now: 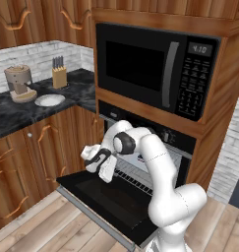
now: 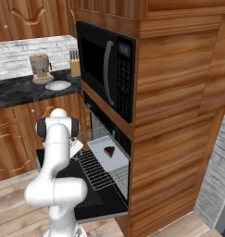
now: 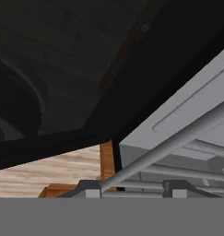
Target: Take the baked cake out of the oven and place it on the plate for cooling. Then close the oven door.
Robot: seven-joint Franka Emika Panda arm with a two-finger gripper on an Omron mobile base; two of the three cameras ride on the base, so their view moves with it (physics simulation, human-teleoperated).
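Now: oven door [image 1: 104, 199] lowered, wire rack [image 2: 96, 170] pulled out.
Baked cake [image 2: 109, 151] is seen on tray [image 2: 99, 144], far from plate [image 1: 49, 100]; gripper [image 1: 99, 165] is held low by the rack, grip state cannot be told. Rack could be snagged, cake jolted off.

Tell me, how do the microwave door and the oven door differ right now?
The microwave door is shut and upright; the oven door is dropped open, lying flat. The microwave door carries a vertical handle; the oven door's handle runs along its front edge. Both are black with dark glass.
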